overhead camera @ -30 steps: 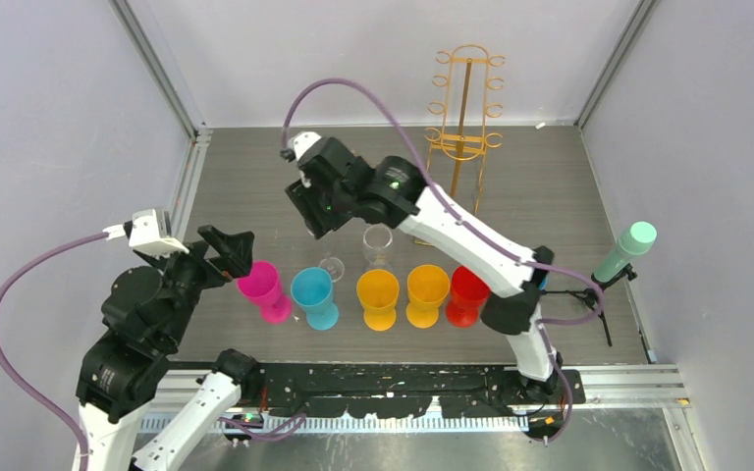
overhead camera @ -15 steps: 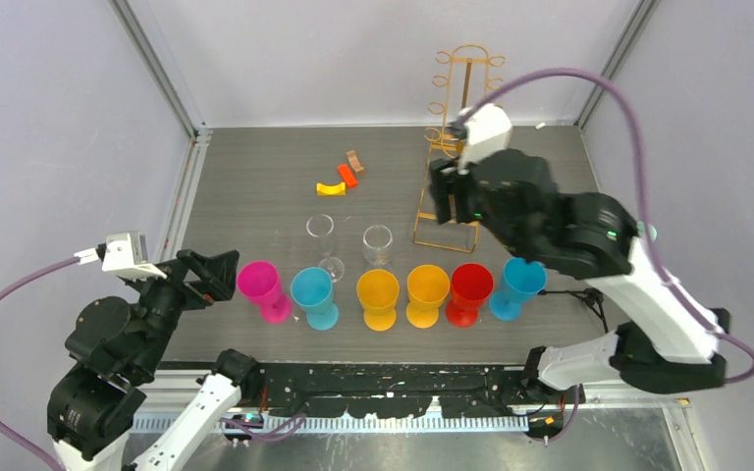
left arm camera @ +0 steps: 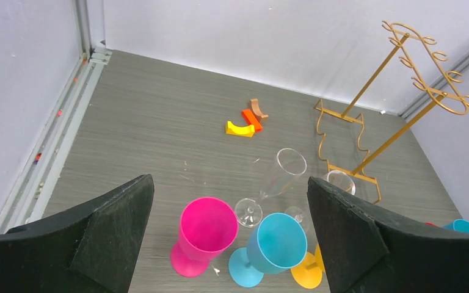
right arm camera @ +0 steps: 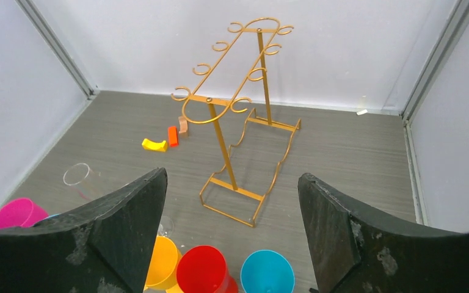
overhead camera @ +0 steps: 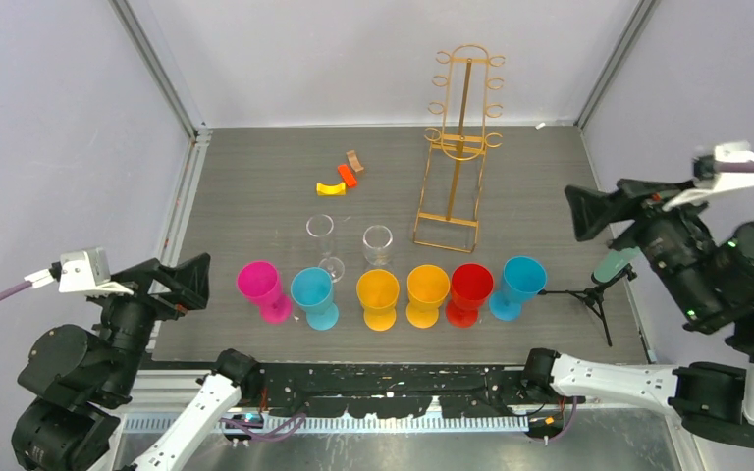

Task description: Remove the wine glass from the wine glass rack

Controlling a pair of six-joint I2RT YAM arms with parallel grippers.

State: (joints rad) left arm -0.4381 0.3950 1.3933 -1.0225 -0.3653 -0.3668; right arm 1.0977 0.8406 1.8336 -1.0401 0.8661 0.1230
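Left pincer and right pincer both gape wide on nothing, and beyond them the wine glass rack stands at the table's one o'clock, a wine glass and a second wine glass standing at its eight o'clock.

The tall gold wire wine glass rack is standing upright on its rectangular base, well apart from the right gripper, off to its left. Two clear wine glasses are sitting side by side ahead of the left gripper, toward its right.

bright even light, faint shadows, sharp focus, perhaps slight edge distortion
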